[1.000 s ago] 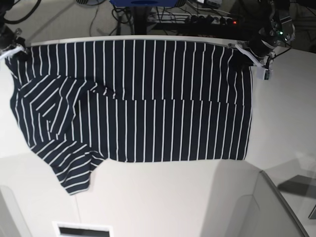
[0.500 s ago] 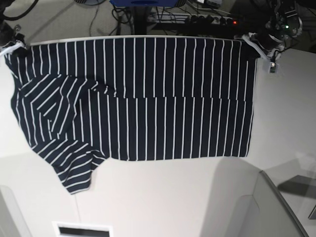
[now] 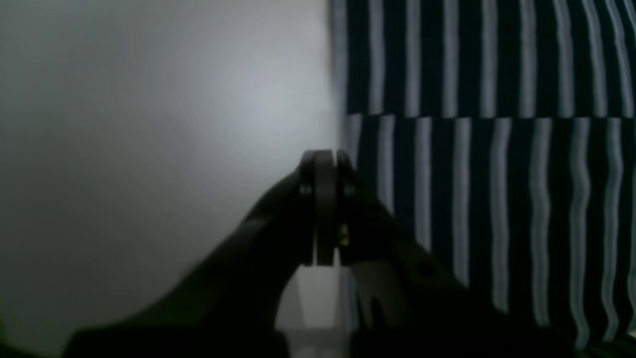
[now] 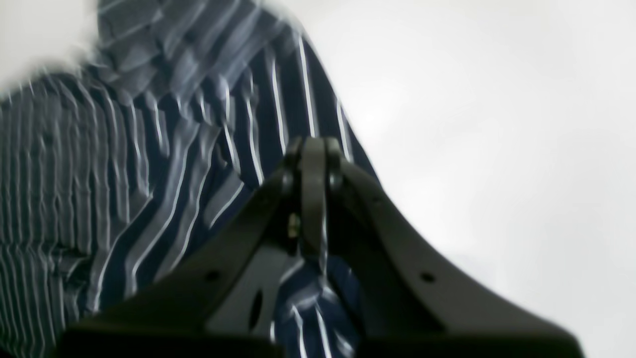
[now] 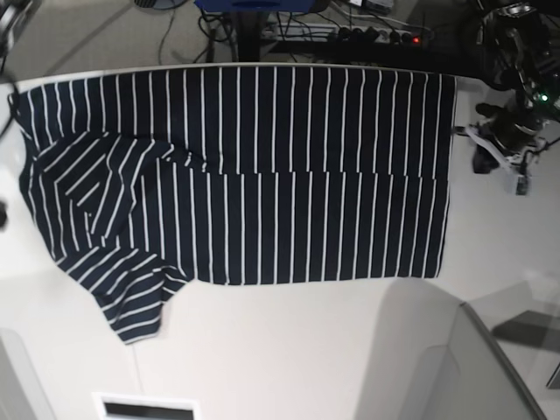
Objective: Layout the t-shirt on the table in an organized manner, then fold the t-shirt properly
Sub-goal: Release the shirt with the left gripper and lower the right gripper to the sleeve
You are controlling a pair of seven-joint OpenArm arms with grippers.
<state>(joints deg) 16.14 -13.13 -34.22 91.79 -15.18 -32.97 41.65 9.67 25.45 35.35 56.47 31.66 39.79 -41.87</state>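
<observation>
Two tools closed: left tool [image 5: 486, 154] empty beside the t-shirt's [image 5: 262, 175] edge over the worktop [image 5: 289, 350], right tool [image 4: 313, 149] empty, moving above the table.

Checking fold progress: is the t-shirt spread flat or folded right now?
Partly folded. The t-shirt lies on the table with a horizontal fold edge across its middle; the sleeve end at the base view's left is still rumpled.

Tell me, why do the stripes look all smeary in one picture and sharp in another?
In the right wrist view the t-shirt is smeared, its stripes wavy and streaked, and the right gripper is soft too. The left wrist view is dim and hazy, with a pale glow on the table. The base view is sharpest, stripes crisp.
</observation>
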